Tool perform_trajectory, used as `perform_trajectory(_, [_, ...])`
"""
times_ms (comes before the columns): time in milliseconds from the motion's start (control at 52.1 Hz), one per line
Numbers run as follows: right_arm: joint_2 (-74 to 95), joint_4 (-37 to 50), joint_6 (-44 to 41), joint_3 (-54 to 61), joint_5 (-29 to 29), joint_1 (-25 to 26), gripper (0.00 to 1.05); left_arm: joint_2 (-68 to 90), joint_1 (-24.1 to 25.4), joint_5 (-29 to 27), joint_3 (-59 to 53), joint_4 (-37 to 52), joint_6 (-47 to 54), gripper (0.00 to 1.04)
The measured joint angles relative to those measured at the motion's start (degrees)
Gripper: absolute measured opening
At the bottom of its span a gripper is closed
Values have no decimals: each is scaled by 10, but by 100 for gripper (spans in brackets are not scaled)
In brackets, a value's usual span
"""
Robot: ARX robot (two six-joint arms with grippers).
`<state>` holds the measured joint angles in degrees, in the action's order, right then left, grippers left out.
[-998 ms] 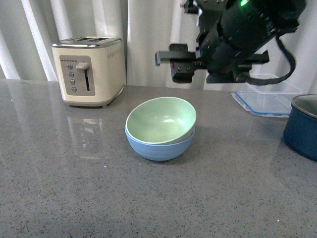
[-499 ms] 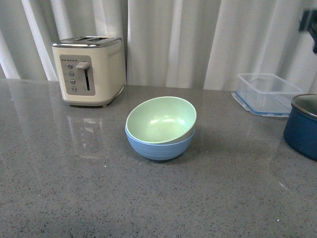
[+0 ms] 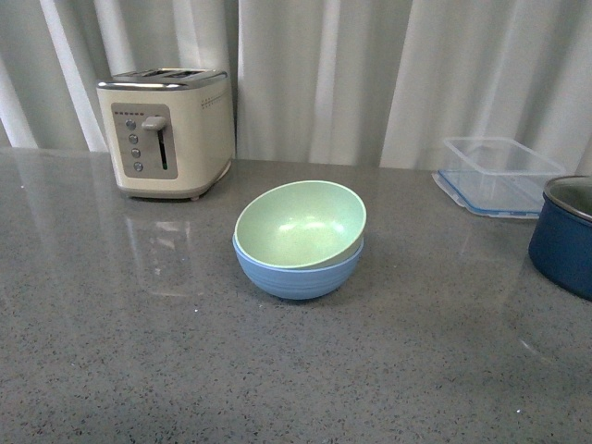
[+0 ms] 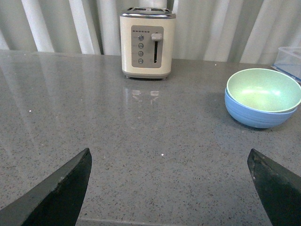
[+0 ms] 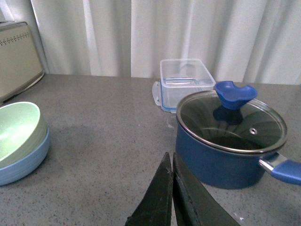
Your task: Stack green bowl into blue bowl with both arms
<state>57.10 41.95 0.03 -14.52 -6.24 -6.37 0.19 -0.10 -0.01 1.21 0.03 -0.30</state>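
The green bowl point(image 3: 301, 223) sat nested, slightly tilted, inside the blue bowl point(image 3: 296, 271) in the middle of the grey tabletop point(image 3: 139, 351), in front of the cream toaster point(image 3: 166, 131). The left gripper point(image 4: 169, 193) had its jaws spread wide and empty, the bowls well off to one side. The right gripper point(image 5: 172, 188) held its jaws pressed together on nothing, near the navy pot point(image 5: 225, 143), apart from the bowls.

I see the green bowl point(image 3: 301, 225), pale mint and matte, nested inside the blue bowl point(image 3: 296, 271), sitting slightly tilted so its rim rides higher on the far right side. The blue bowl, light sky-blue with faint ridged rings on its wall, stands upright on the grey speckled countertop point(image 3: 185, 351), mid-table.
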Motion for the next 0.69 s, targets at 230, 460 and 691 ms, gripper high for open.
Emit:
perform_trajectory(230, [-96,-26,0,69,59,54,1,0,0,0,0,0,0,98])
perform_trajectory(460, [-186,-80,0,106,61,62,1,0,0,0,0,0,0,98])
perform_trajectory(691, [-245,-97,0,140,61,62,1,0,0,0,0,0,0,98])
